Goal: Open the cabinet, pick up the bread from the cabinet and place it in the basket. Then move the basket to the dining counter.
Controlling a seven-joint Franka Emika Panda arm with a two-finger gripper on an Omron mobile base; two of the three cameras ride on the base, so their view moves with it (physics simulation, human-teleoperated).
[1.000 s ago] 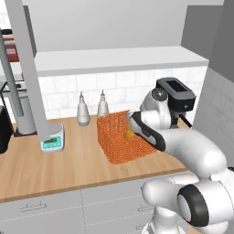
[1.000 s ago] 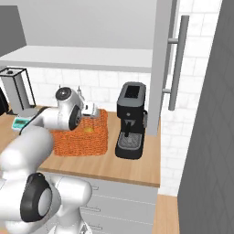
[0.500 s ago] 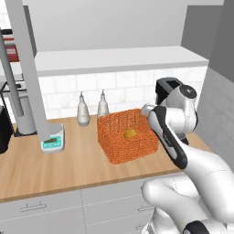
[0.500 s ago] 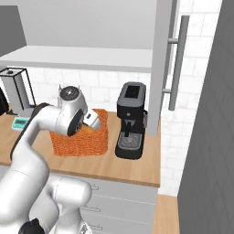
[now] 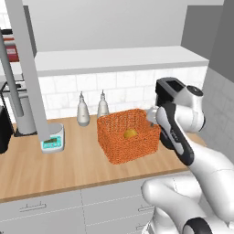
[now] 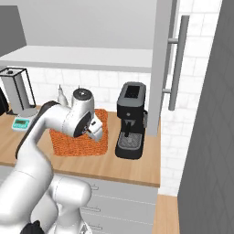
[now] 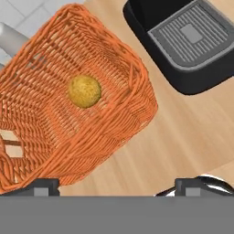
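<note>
left base view: the bread [image 5: 130, 133] sits on the floor of the basket [image 5: 119, 146], which stands on the wood worktop [image 5: 55, 164] near the 2 bottles [image 5: 82, 109] and well apart from the kitchen scale [image 5: 51, 143]. the gripper [image 5: 151, 116] hangs by the basket's right rim, in front of the coffee machine [image 5: 167, 90]. the cabinet [image 5: 28, 68] door stands open at the left.

right base view: the gripper [image 6: 97, 129] sits over the basket's [image 6: 75, 142] near right corner, with the coffee machine [image 6: 130, 119] just beside it. a sideways swing here could knock the machine.

hand view: the 2 fingertips [image 7: 42, 186] stand wide apart with nothing between them, so the gripper [image 7: 116, 186] is open and empty. the bread [image 7: 84, 91] lies loose in the basket [image 7: 123, 114], and the coffee machine's drip tray [image 7: 192, 39] is close to the basket's corner. my guess is the next grasp is on the woven wall: a thin, flexing rim could slip or tip the basket, and the bun would roll out. a 1-sided hold would make it sag.
</note>
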